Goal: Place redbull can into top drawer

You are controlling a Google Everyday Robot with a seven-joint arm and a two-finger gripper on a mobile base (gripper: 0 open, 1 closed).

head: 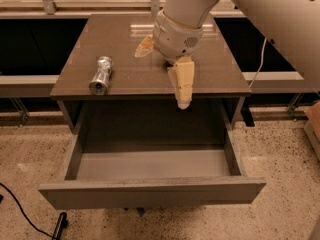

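Observation:
The redbull can [100, 75] lies on its side on the left part of the brown cabinet top [120, 44], its shiny round end toward the front edge. The top drawer [150, 191] is pulled out wide below it, and its grey inside [150, 164] holds nothing. My gripper [160, 78] hangs over the middle of the cabinet top, to the right of the can and apart from it. Its two cream fingers [182, 84] are spread wide with nothing between them. One points down over the front edge, the other to the left.
My big white arm [260, 14] comes in from the upper right and covers the back right of the cabinet top. A black cable [20, 209] lies on the speckled floor at the left. A white cable [259, 59] hangs at the right. A cardboard box [314, 126] stands at the right edge.

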